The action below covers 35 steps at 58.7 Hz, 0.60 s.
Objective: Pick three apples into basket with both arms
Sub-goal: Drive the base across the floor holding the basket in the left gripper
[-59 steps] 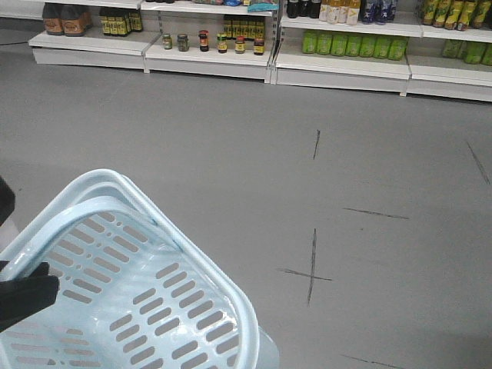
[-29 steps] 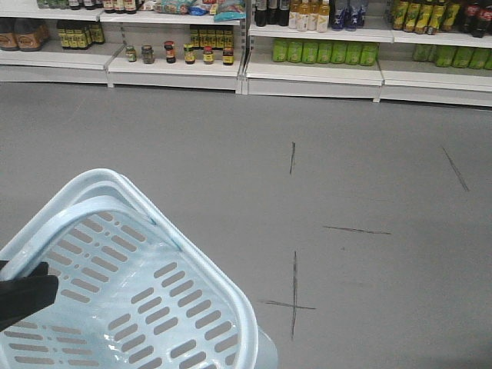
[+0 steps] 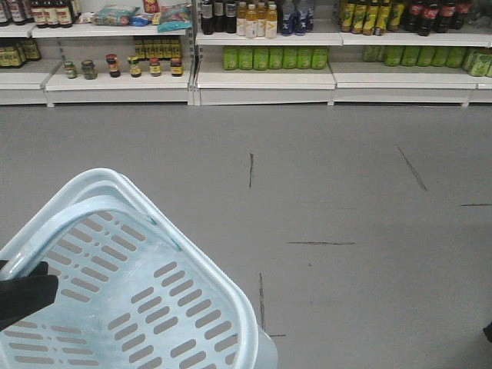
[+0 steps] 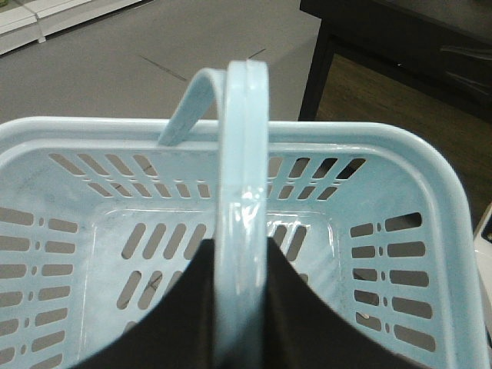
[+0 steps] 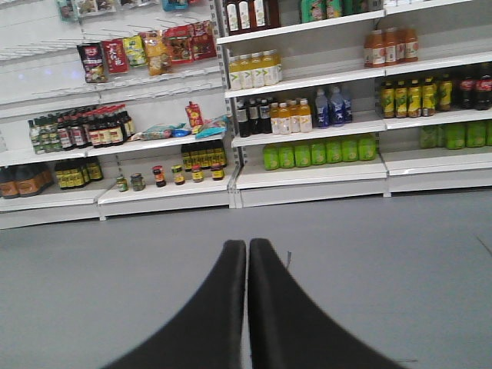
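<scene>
Hanging from the left hand (image 4: 240, 254), the pale blue shopping basket (image 3: 207, 269) rides low at the robot's left front, tipped so that its slotted bottom faces the front camera. It is empty; no apple shows in it or anywhere else in the three views. From the left wrist, the black fingers (image 4: 304, 315) sit on either side of one raised loop handle (image 4: 244, 115), pinching it, while the second handle (image 4: 184, 115) leans off to one side.

The right hand (image 5: 247, 261) carries nothing. Its two fingers are pressed together, tips touching, and it points out over bare grey floor (image 3: 369, 192) toward the store shelves (image 3: 261, 77).

What has changed over the last second is the background, not the load. The row of green bottles (image 3: 275, 58) and the small jars (image 3: 146, 67) have slid leftward in the front view. The dark tape marks (image 3: 321, 244) on the floor have drifted left and down too. The basket sits in the same spot in the frame. I take it the mobile base is rolling and swinging right while both arms hold their pose.

So I judge picking has not begun and all three apples remain to be found. A dark bench (image 4: 400, 38) stands just past the basket's far rim, and part of its top is visible.
</scene>
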Available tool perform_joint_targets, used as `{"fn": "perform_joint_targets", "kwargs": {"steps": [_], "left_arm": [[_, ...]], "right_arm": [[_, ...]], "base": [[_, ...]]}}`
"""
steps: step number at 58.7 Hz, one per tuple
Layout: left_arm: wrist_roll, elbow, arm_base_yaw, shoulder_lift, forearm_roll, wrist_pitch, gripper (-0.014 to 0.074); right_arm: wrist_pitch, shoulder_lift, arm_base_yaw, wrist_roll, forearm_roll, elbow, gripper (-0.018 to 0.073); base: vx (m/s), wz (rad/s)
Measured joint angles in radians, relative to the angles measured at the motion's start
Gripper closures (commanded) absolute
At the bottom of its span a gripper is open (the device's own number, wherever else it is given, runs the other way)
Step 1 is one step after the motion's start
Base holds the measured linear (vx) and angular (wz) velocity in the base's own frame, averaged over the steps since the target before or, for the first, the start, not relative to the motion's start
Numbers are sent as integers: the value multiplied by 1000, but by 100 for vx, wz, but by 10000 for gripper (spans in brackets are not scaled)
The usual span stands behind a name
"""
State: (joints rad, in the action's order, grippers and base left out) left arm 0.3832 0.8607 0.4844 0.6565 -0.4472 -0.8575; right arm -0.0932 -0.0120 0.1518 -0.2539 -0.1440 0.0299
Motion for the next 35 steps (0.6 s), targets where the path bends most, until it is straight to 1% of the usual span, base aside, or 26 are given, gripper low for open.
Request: {"fn": "perform_joint_targets", "kwargs": {"steps": [17, 35], "left_arm": [[0, 0, 0, 0, 0, 0, 602], [0, 0, 0, 0, 1, 0, 602]], "right_arm": [[0, 0, 0, 0, 0, 0, 564], [0, 0, 0, 0, 0, 0, 564]], "base": [[25, -38], [22, -45]]}}
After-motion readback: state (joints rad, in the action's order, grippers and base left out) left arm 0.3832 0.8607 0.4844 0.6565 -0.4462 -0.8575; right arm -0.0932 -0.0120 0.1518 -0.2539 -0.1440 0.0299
